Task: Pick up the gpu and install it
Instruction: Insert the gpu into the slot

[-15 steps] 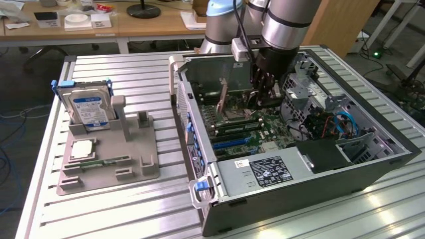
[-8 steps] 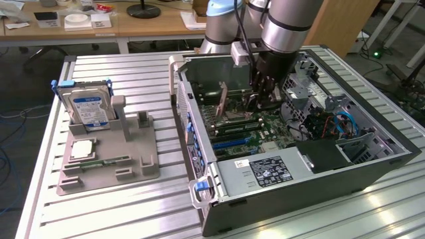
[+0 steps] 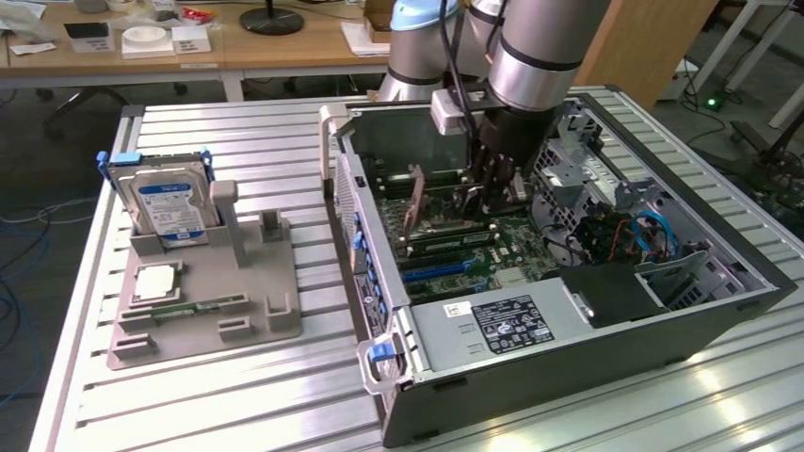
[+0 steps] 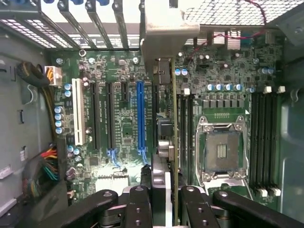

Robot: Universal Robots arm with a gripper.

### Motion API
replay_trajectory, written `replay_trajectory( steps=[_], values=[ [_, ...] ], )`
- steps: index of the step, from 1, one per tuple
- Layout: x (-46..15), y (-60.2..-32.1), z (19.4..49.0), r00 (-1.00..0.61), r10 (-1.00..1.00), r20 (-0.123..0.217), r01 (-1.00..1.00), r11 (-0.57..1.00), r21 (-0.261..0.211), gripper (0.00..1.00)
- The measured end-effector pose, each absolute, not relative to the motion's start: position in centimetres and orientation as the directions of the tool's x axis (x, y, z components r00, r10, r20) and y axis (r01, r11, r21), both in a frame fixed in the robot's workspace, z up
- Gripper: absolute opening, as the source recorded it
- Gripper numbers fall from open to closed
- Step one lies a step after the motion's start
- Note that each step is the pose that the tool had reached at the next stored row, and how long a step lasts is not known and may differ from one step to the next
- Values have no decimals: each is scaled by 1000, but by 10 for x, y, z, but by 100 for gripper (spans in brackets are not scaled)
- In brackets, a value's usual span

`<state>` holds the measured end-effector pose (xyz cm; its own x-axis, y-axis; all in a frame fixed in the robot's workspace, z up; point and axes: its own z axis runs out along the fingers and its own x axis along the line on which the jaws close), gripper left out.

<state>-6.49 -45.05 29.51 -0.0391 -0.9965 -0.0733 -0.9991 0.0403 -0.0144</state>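
My gripper (image 4: pixel 166 209) is shut on the gpu (image 4: pixel 167 123), which I see edge-on between the black fingers (image 4: pixel 138 204) in the wrist view. The card stands upright on its edge over the motherboard (image 4: pixel 123 128). It is held in the air, off to the CPU side of the black slot right beside the blue slot (image 4: pixel 140 116). Its silver end bracket (image 4: pixel 164 28) is still clear of the case's rear slot openings. The card is not seated in the slot. In the exterior view my gripper (image 3: pixel 488 198) reaches down into the open computer case (image 3: pixel 703 311), with the gpu (image 3: pixel 440 215) below it.
A grey fixture (image 3: pixel 251 311) on the slatted table at the exterior view's left holds a hard drive (image 3: pixel 169 202) and a square CPU chip (image 3: pixel 157 281). Inside the case are the power supply (image 3: pixel 503 320), an open CPU socket (image 4: pixel 221 149) and cable bundles (image 4: pixel 45 166).
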Motion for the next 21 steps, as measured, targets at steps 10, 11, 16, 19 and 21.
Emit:
replay_trajectory(
  steps=[10, 11, 16, 19, 21],
  values=[
    [-78, -456, 287, -38, -997, -73, -999, 39, -14, 28],
    [-78, -458, 287, -38, -997, -73, -999, 39, -14, 28],
    [-80, -462, 283, -39, -997, -73, -999, 40, -15, 28],
    [-82, -462, 278, -38, -997, -73, -999, 39, -14, 28],
    [-82, -462, 274, -38, -997, -73, -999, 39, -14, 28]
  ],
)
